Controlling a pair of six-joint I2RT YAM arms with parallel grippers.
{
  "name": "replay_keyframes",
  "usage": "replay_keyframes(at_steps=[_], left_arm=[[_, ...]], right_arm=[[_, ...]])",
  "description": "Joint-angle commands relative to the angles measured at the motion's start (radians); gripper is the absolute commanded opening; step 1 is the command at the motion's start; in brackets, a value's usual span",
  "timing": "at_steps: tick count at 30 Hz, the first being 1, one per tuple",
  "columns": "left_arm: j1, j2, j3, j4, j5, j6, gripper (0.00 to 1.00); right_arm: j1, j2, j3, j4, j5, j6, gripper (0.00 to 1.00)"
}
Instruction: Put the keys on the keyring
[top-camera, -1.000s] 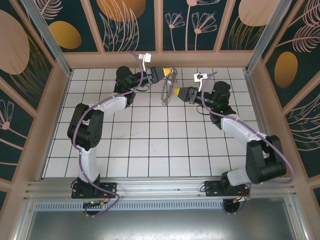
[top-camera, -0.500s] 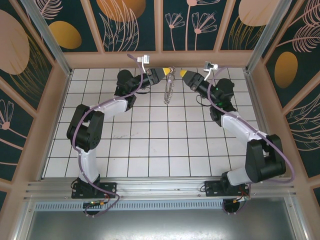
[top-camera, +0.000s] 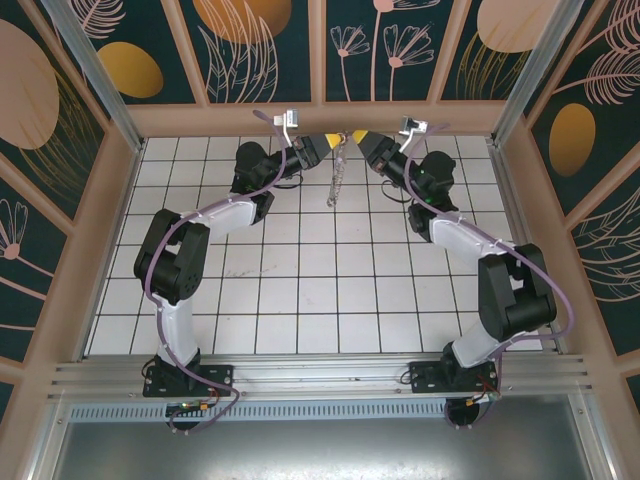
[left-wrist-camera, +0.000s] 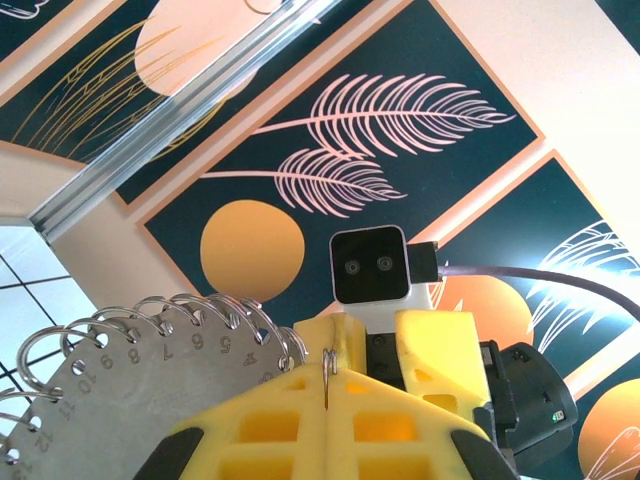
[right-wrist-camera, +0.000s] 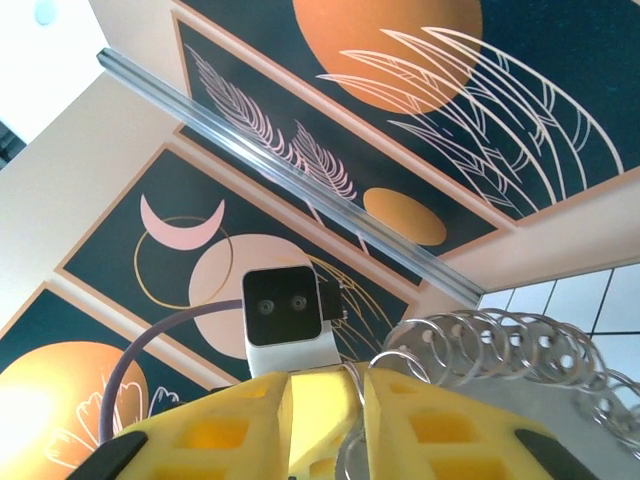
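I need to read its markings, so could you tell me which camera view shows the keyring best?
The left wrist view: the keyring sits close at lower left, its numbered plate and wire rings sharp. The right wrist view shows its rings but no numbers; the top external view shows a thin pale strip.

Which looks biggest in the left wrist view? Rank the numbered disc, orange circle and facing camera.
1. numbered disc, partly hidden and near the lens.
2. orange circle.
3. facing camera, only slightly smaller than the circle.

Left gripper (left-wrist-camera: 330, 388), jaws tight on thin wire (left-wrist-camera: 328, 366) of numbered, ring-edged keyring (left-wrist-camera: 130, 372)
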Motion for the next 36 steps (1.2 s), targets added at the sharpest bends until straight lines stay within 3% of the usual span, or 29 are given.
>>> replay_keyframes(at_steps=[1,25,32,36], left_arm=[[-0.007,-0.027,0.001,0.069,-0.019,-0.012,0.0],[-0.009,-0.025,0.006,0.068,-0.019,-0.007,0.0],[-0.009,-0.028,0.005,0.066,-0.021,-0.007,0.0],[-0.009,-0.029,0.002,0.067,-0.022,-0.005,0.0]], right_arm=[[0.016,0.018,0.046,0.075,-0.006,0.011,0.29],[0.054,0.07,0.07,0.065,-0.031,0.005,0.28],[0.053,0.068,0.065,0.064,-0.027,0.002,0.15],[0.048,0.069,0.065,0.058,-0.026,-0.004,0.03]])
